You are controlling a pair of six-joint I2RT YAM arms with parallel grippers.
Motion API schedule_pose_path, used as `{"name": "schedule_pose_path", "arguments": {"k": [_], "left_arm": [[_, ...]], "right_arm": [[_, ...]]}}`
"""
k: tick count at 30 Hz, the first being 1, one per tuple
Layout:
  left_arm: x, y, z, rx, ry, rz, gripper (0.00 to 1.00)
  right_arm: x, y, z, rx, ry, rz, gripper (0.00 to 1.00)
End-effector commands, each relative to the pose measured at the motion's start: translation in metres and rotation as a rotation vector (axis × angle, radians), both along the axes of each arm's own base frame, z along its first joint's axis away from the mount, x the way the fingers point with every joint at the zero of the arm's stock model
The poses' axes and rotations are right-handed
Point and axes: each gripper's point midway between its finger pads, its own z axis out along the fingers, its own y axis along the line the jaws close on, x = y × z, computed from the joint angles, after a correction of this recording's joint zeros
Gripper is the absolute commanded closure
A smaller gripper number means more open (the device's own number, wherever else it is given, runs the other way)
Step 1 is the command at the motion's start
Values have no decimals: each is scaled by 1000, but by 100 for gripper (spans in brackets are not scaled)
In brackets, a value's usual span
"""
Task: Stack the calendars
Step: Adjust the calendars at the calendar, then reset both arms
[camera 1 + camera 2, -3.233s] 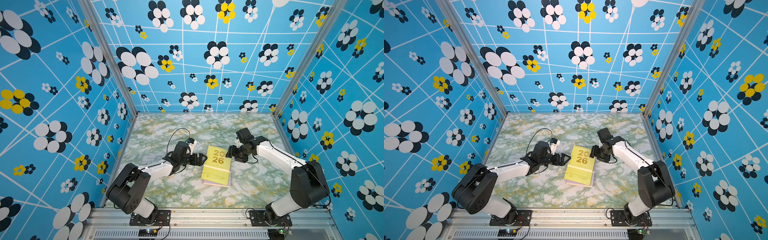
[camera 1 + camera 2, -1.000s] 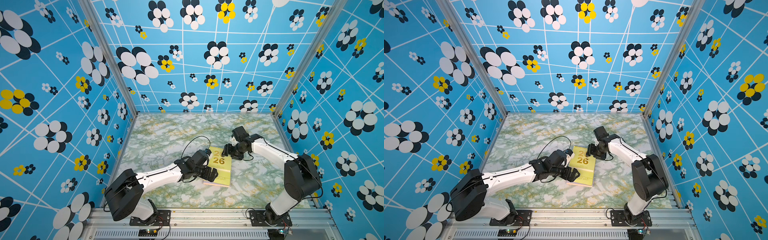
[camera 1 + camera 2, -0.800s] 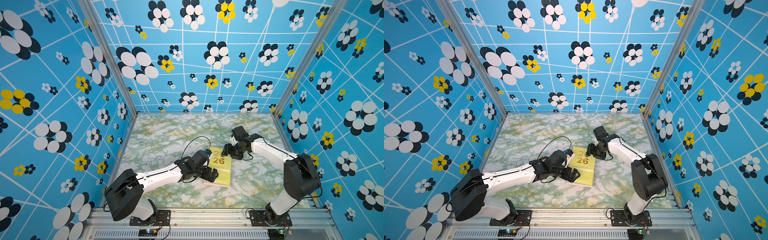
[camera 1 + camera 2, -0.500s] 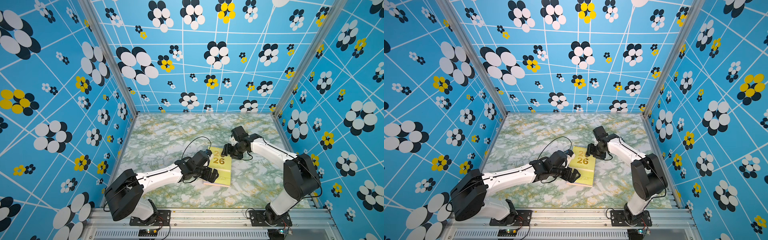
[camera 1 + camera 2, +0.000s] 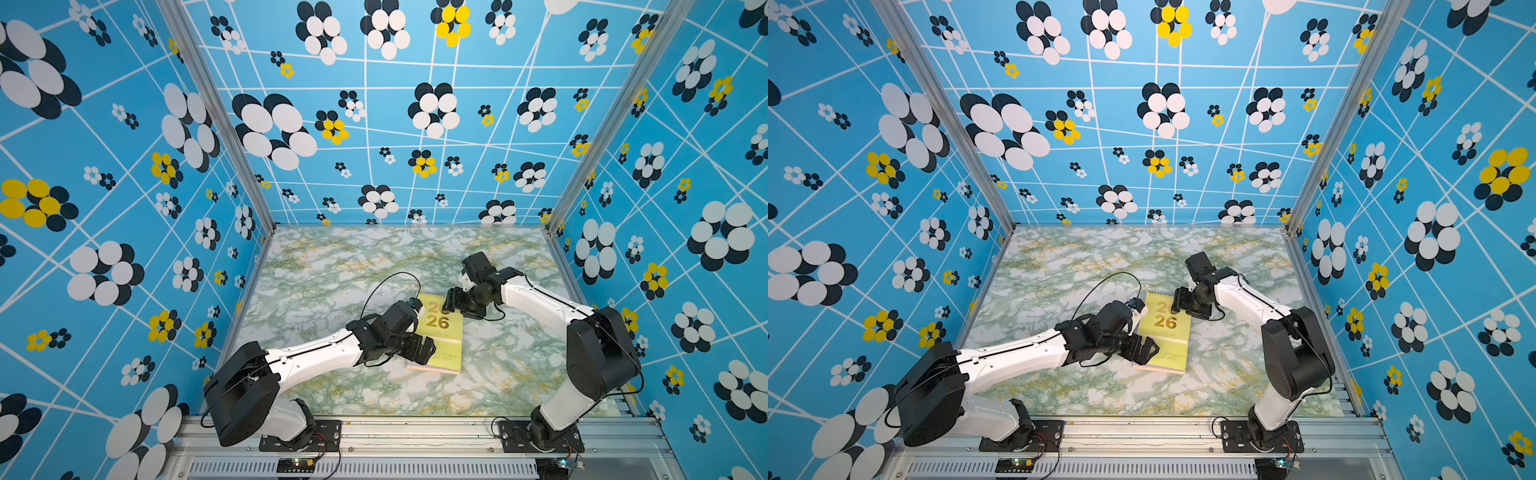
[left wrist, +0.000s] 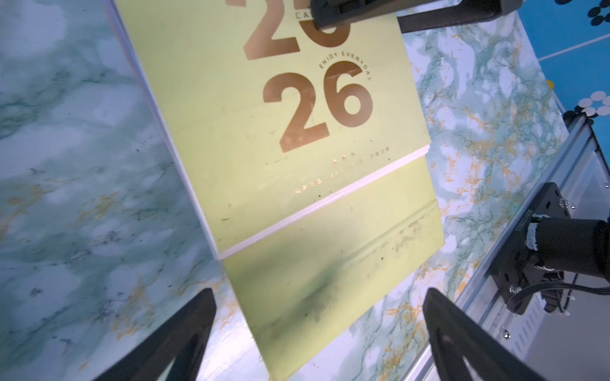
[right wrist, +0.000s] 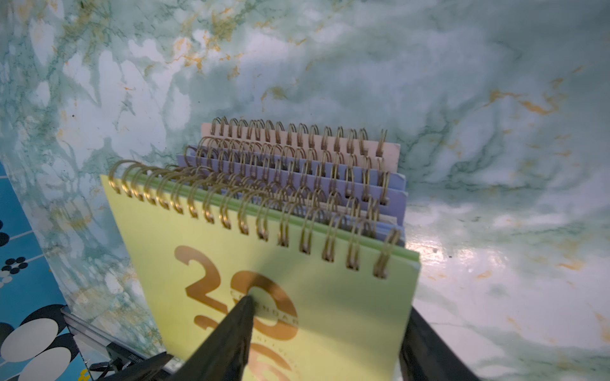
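The calendars (image 5: 441, 332) (image 5: 1166, 332) lie in one pile mid-table, a yellow-green one with gold "2026" (image 6: 297, 132) on top. In the right wrist view lilac covers (image 7: 363, 184) and a peach one (image 7: 389, 151) show beneath its gold spirals, stepped back. My left gripper (image 5: 422, 351) (image 5: 1144, 349) (image 6: 317, 293) is open and low at the pile's near left corner, which lies between its fingers. My right gripper (image 5: 451, 305) (image 5: 1177, 303) (image 7: 330, 306) is at the spiral end with jaws apart. One fingertip (image 7: 247, 301) rests on the top cover, the other stands off the pile's right edge.
Blue flowered walls (image 5: 124, 249) close in the green marble table (image 5: 332, 270) on three sides. An aluminium rail (image 5: 415, 424) with both arm bases runs along the front edge. The right arm's base mount (image 6: 528, 247) shows near the left gripper.
Since three seconds ago my left gripper has moved from left of the pile to its near left corner, and my right gripper has shifted only slightly at the spiral end. Hardly any movement over the last second.
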Motion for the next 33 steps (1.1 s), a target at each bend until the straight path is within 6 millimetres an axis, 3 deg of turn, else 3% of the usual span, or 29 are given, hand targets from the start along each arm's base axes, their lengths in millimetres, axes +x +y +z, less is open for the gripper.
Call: {"name": "schedule_pose_path", "arguments": {"k": [1, 2, 4, 5, 9, 13, 16, 20, 23, 28, 31, 33], "left_arm": [[22, 28, 18, 75, -108, 54, 0], [31, 37, 25, 75, -133, 77, 0], [51, 55, 41, 69, -198, 116, 0], [61, 65, 51, 61, -237, 140, 1], [105, 112, 77, 66, -373, 248, 0], [146, 166, 88, 89, -493, 388, 1], [169, 206, 83, 74, -558, 508, 0], [182, 249, 67, 77, -689, 602, 1], [186, 272, 51, 124, -702, 650, 0], [192, 296, 53, 122, -704, 702, 0], [187, 304, 46, 176, -721, 701, 0], [183, 304, 29, 194, -692, 698, 0]], "right_arm": [[9, -25, 23, -24, -89, -26, 30], [13, -33, 31, -35, -126, -33, 27], [18, -49, 45, -61, -205, -42, 4], [22, -57, 52, -72, -255, -46, 1], [35, -95, 74, -100, -407, -124, 1], [45, -161, 76, -231, -563, -275, 1], [47, -204, 71, -343, -652, -361, 1], [50, -233, 59, -440, -767, -395, 1], [56, -238, 45, -446, -818, -390, 1], [65, -228, 22, -418, -908, -334, 1], [70, -217, 12, -404, -930, -273, 1], [70, -207, 6, -421, -949, -229, 1]]}}
